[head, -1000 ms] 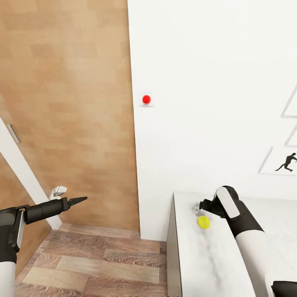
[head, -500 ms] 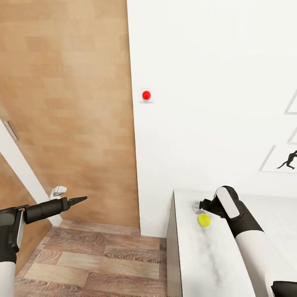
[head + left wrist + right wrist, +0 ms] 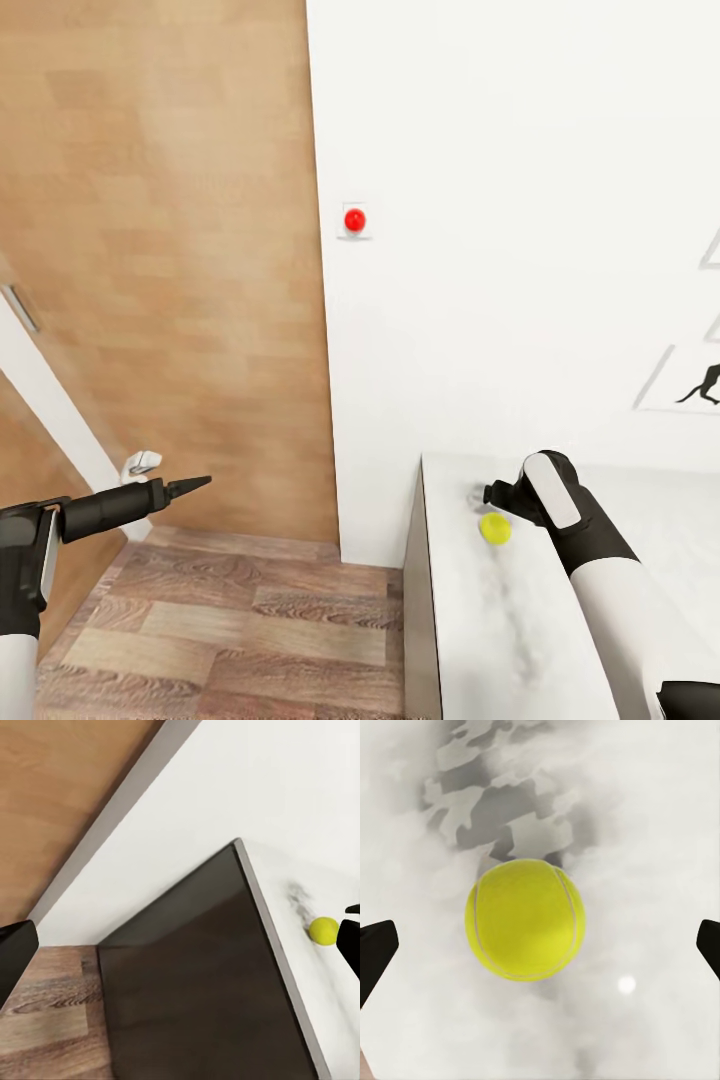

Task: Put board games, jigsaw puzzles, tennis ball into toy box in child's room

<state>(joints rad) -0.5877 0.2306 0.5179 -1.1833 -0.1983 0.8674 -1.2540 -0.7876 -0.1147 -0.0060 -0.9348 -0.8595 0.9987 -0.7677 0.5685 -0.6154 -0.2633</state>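
The tennis ball [image 3: 495, 527], small and yellow-green, lies on the pale marbled table [image 3: 480, 630] near its left end, close to the white wall. My right gripper [image 3: 497, 497] hangs just above it. In the right wrist view the tennis ball [image 3: 525, 919] sits between the widely spread fingertips [image 3: 375, 952] of the open right gripper [image 3: 540, 949], untouched. My left gripper [image 3: 190, 485] is held out over the floor left of the table, open and empty. From the left wrist, the tennis ball [image 3: 324, 931] shows on the table top [image 3: 300, 967]. The toy box, board games, jigsaw puzzles and bed are out of view.
A wood-panelled door [image 3: 170, 250] with a handle [image 3: 143, 462] stands at the left. On the white wall are a red button [image 3: 354, 220] and framed pictures [image 3: 690, 385]. Wood floor [image 3: 230, 630] lies beside the table's dark end panel [image 3: 187, 997].
The whole head view has shifted a little, so wall, button and table sit slightly higher in the picture. Both arms hold the same pose and the ball lies still.
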